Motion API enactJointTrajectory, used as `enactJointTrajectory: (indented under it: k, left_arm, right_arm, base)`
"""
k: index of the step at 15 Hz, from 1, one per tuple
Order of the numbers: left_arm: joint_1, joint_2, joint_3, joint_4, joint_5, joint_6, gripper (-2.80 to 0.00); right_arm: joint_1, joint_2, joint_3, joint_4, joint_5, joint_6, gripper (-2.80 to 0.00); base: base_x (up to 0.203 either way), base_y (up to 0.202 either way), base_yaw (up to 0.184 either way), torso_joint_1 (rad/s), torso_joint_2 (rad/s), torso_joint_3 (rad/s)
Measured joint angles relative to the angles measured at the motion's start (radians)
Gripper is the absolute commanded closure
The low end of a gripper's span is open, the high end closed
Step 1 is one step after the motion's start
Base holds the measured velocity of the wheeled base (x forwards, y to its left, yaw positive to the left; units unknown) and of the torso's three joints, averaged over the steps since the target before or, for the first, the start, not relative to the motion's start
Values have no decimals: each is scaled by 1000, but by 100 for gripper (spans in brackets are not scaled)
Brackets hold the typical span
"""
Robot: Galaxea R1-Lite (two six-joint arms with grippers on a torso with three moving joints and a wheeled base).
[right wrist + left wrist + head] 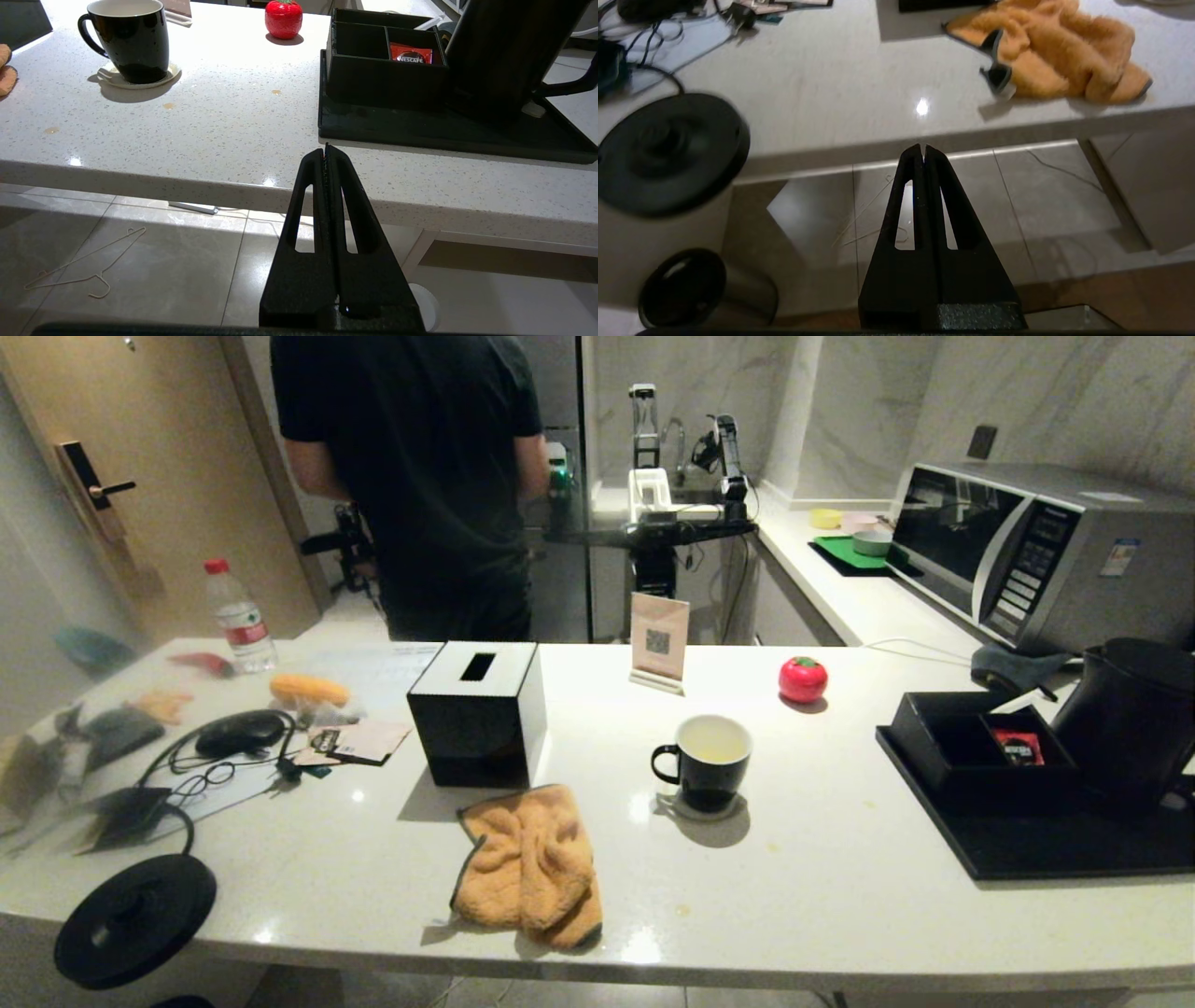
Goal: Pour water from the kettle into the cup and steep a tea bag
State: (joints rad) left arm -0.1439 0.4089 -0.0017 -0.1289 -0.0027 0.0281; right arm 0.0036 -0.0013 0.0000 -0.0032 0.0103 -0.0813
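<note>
While both my arms are held above counter height, the cup (709,761) sits at centre on its coaster, holding pale yellowish water (713,741). That suggests the pour is done. No tea bag shows in or near the cup, so I cannot tell whether steeping has happened. At three o'clock from the cup, the kettle (1125,719) stands on the black tray (1027,849), beside a red sachet (1019,747). My left gripper (924,150) and right gripper (325,150) are both closed and empty.

Dim warm light, glare spots on the counter (840,859), blurred left edge.
</note>
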Motion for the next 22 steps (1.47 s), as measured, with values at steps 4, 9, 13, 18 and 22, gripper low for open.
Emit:
enactJointTrajectory:
  k: [4,9,13,18,22]
  left_arm:
    - [-3,-104,2,128,-17,-17,0]
    - [114,-184,2,135,-16,25,0]
    - [133,-323,2,136,-11,6,0]
    - [136,-401,2,138,-7,-28,0]
    - [136,-408,2,138,-6,-28,0]
  right_arm:
    - [1,0,0,0,0,1,0]
    - [1,0,0,0,0,1,0]
    - [0,0,0,0,0,1,0]
    - [0,0,0,0,0,1,0]
    - [1,0,0,0,0,1,0]
  base:
    - [0,0,0,0,0,0]
    - [0,0,0,0,0,0]
    - [0,0,0,0,0,0]
    - [0,0,0,0,0,0]
    - [0,0,0,0,0,0]
